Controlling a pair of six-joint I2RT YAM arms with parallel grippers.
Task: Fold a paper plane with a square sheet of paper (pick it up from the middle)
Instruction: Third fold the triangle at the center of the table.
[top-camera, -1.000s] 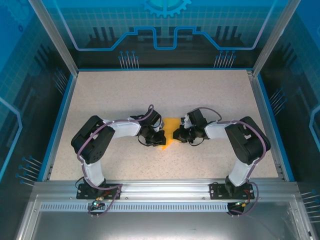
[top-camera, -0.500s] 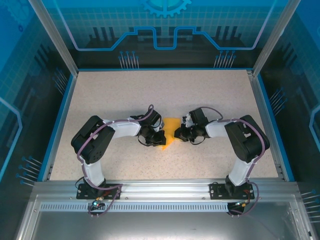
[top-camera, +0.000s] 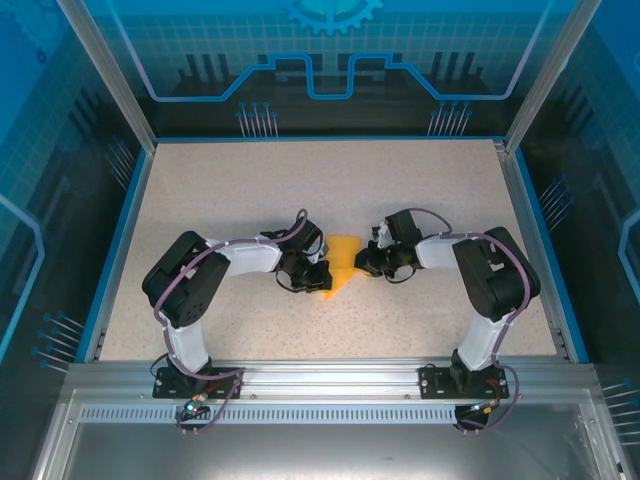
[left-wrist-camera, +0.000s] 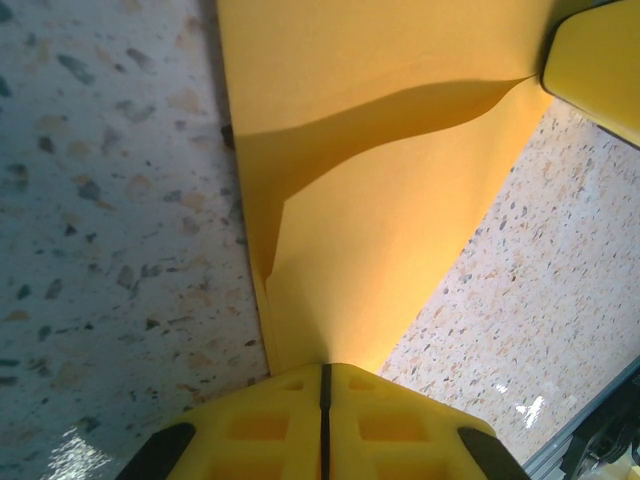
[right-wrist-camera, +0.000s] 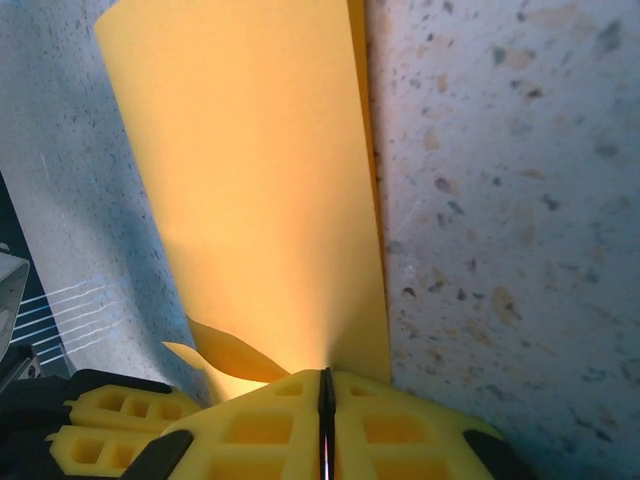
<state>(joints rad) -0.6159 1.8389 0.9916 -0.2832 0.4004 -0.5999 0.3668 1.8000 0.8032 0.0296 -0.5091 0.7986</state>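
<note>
Orange-yellow paper sheet (top-camera: 343, 258): folded into layers, at table centre, spanning between both claws.
Left wrist view: sheet (left-wrist-camera: 380, 250) bowed, with shadowed crease across it.
Right wrist view: sheet (right-wrist-camera: 260, 200) smooth, long edge along table.
Left gripper (top-camera: 320, 277): at sheet's 8 o'clock, yellow fingers pressed together, pinching paper edge.
Right gripper (top-camera: 362, 263): at sheet's 3 o'clock, shut but not clamped on edge.
Speckled beige tabletop (top-camera: 250, 190) beneath.

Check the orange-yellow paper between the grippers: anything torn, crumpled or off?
No tear visible. The folded orange-yellow paper buckles in a soft hump between the left gripper and right gripper, only the left one pinching it; a small flap curls loose by the right one.
</note>
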